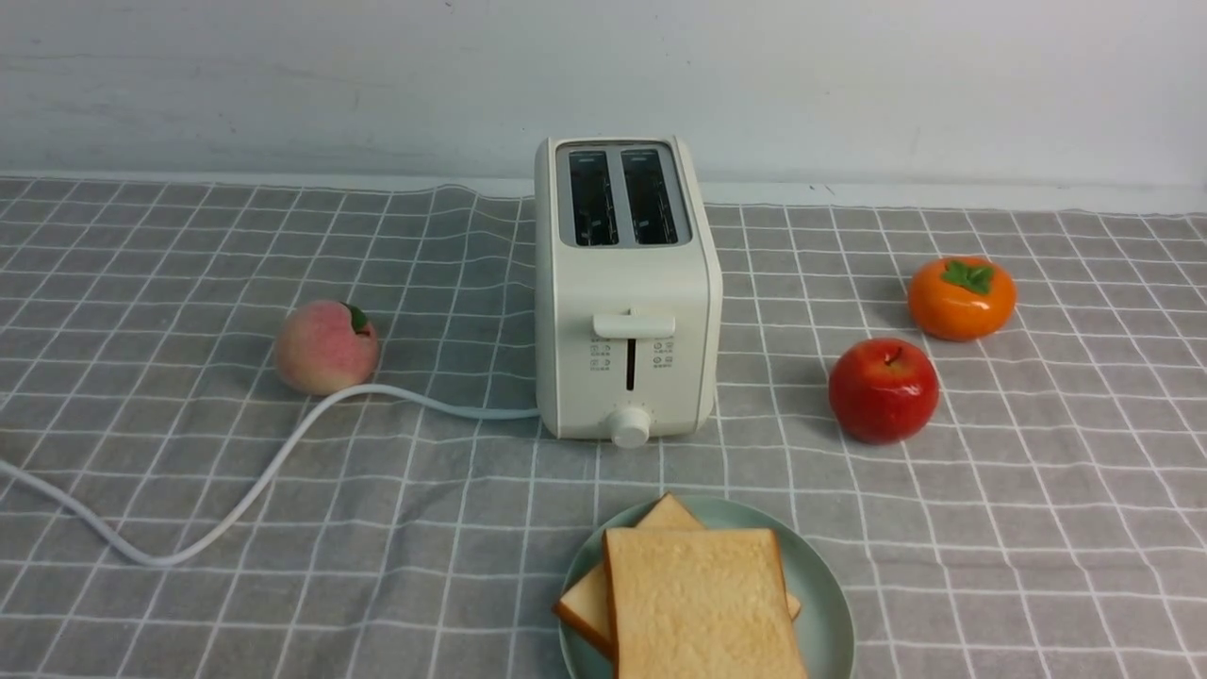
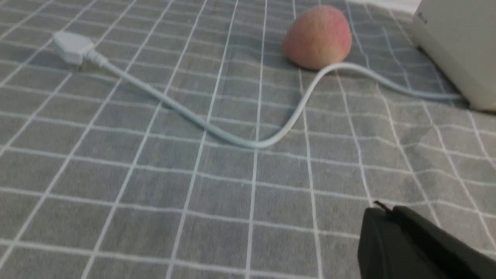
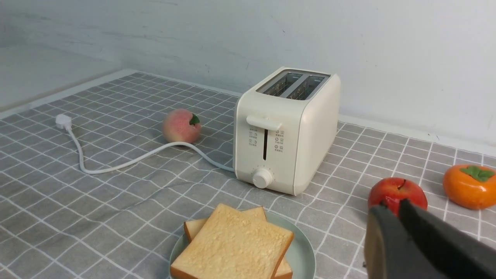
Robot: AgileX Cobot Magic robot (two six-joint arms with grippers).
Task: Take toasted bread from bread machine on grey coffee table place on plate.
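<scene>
both slices of toast (image 1: 698, 599) lie stacked on the plate (image 1: 830, 604), the upper one skewed across the lower, and the toaster (image 1: 627, 292) stands behind it with both slots showing empty and its lever up. judged from that, the placing looks done, and the step in hand is to back away clean. the way to do it well: draw each arm up and off without brushing the top slice, which only rests loose on the other, and keep clear of the plate's rim, since a nudge could slide it on the cloth of the table (image 1: 189, 604). the cord (image 1: 283, 453) loops across the left side past the peach (image 1: 325, 346), so the left arm should lift rather than sweep low there. the apple (image 1: 884, 389) and persimmon (image 1: 961, 297) sit well apart from the plate on the right.

the left gripper (image 2: 381, 211) shows only as a dark pair of tips that seem to lie together, above bare cloth, holding nothing and touching nothing (neither arm appears in the front view). the right gripper (image 3: 391, 209) looks the same: tips together, empty, hanging high above the table, well short of the apple and the plate, clear of the toast.
</scene>
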